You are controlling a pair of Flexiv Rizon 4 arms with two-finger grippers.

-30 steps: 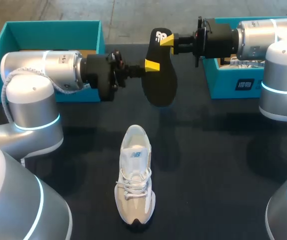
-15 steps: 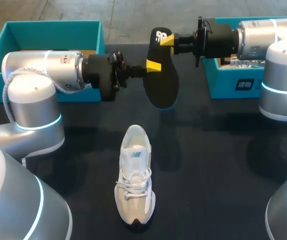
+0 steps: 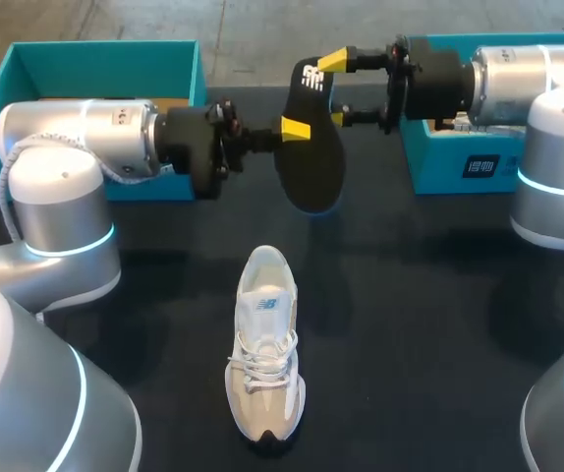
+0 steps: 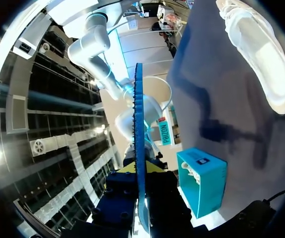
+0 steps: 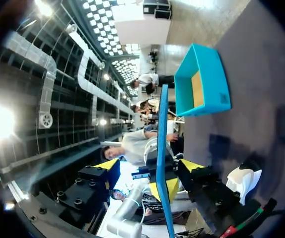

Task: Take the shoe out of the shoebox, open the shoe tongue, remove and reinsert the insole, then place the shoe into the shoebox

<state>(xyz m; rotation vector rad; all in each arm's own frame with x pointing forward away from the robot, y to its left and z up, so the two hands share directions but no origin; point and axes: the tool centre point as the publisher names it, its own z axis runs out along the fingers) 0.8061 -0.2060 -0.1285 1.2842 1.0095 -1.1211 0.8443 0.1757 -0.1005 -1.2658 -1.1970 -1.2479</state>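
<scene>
Left claw point(image 3: 295, 128) grips insole point(image 3: 317, 169); right claw point(image 3: 337, 88) gapes open. Shoe point(image 3: 264, 344) at 6 o'clock: feed insole toe-first, aligned.

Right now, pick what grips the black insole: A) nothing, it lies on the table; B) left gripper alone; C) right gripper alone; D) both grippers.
B: the left gripper is shut on the insole, while the right gripper has its fingers spread open either side of it.
</scene>
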